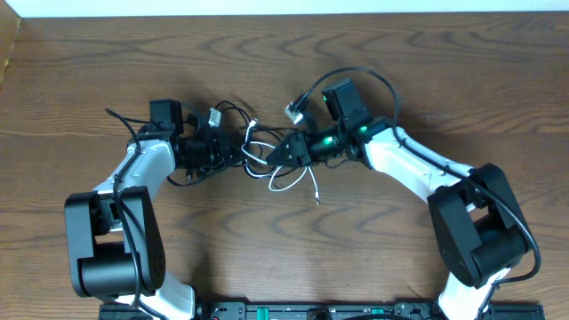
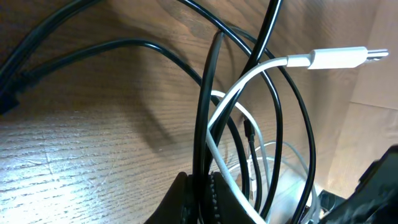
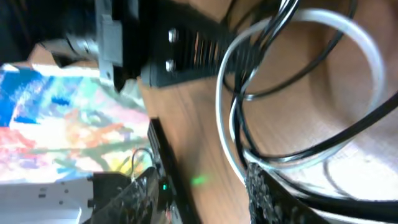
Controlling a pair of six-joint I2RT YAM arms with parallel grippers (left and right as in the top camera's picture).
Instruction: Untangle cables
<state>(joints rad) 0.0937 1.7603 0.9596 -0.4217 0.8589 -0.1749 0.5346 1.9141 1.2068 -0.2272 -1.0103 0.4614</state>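
Mid-untangle: white cable (image 2: 249, 76) and black cable (image 2: 204, 112) lay knotted at centre of bench (image 1: 427, 71). Left jaws clamped black cable; right jaws sat among loops, open or gripping unclear. Next likely: close right jaws on the tangle

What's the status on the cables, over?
Left gripper shut on black cable. Right gripper in tangle, jaws unclear. White cable looped through black. No other obstruction seen.

on the wooden table (image 1: 89, 71), the left gripper (image 1: 233, 153) and right gripper (image 1: 277, 153) face each other across a tangle. the black cable (image 1: 233, 106) loops above it, and the white cable (image 1: 279, 188) curls just below.
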